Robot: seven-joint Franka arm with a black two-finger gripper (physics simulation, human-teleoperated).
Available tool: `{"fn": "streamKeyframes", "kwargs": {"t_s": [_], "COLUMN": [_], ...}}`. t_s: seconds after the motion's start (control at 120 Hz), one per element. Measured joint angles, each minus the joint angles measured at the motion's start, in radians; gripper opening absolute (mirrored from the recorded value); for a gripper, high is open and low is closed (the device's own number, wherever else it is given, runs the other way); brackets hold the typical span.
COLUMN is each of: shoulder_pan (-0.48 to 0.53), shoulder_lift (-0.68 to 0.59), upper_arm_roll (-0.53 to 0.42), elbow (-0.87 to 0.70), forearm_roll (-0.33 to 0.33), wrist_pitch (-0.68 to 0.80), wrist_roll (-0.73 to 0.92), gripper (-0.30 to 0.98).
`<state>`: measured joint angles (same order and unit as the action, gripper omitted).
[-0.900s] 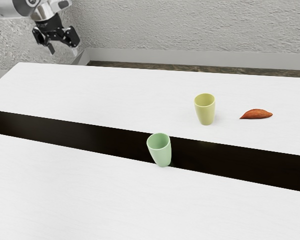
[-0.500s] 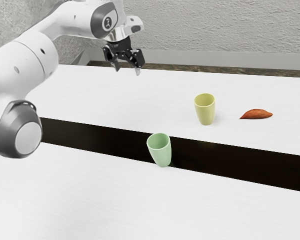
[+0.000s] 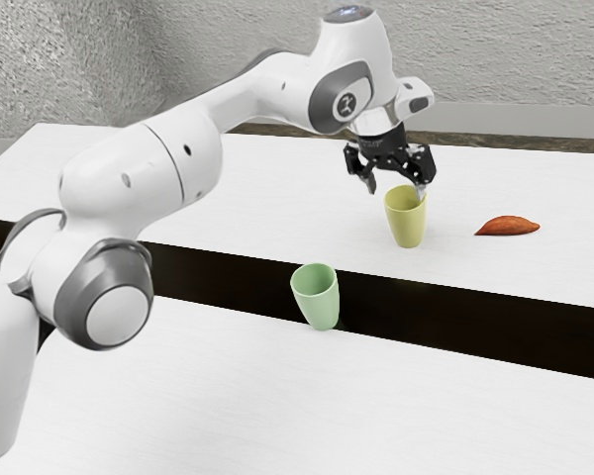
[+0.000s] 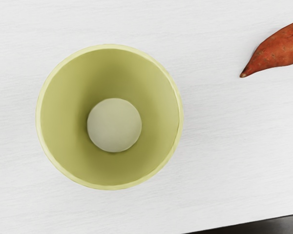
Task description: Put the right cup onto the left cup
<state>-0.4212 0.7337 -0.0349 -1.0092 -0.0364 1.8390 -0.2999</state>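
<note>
Right now your gripper (image 3: 396,191) has its fingers (image 3: 371,182) apart, pointing down at the mouth of the yellow cup (image 3: 407,227), right of centre in the upper half of the exterior view. One fingertip looks close to the rim at the cup's right side; you can't tell from here whether it touches. The wrist view looks down into that cup, showing you its open mouth and round bottom.

Just to the right, you have the orange-red sweet potato (image 3: 508,227) lying on the white table (image 3: 228,396), its pointed end toward the yellow cup. Lower and to the left of the yellow cup, near the middle of the exterior view, your green cup (image 3: 319,300) stands mouth up, with its base by the lower edge of the dark band (image 3: 455,309) across the table. The two cups are apart. Your white arm (image 3: 147,178) rises from the lower left and bends down at the upper middle.
</note>
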Motion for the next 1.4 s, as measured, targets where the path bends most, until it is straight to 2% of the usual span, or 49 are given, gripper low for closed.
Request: {"fn": "streamKeyframes", "kwargs": {"t_s": [0.258,0.408,0.567,0.792,0.875,1.225,1.4], "shoulder_pan": [-0.01,-0.004,-0.004,-0.004,-0.004,-0.005,-0.004], "shoulder_lift": [0.033,0.102,0.166,0.21,0.217,0.221,0.268], "upper_arm_roll": [-0.022,-0.068,-0.078,-0.078,-0.079,-0.077,-0.078], "elbow": [0.021,0.123,0.204,0.226,0.227,0.242,0.316], "forearm_roll": [0.013,0.064,0.093,0.102,0.103,0.115,0.124], "wrist_pitch": [0.009,0.005,-0.001,-0.002,0.0,0.002,-0.004], "wrist_roll": [-0.087,-0.123,-0.152,-0.184,-0.193,-0.221,-0.229], "gripper": [0.67,0.67,0.67,0.67,0.72,0.7,0.68]}}
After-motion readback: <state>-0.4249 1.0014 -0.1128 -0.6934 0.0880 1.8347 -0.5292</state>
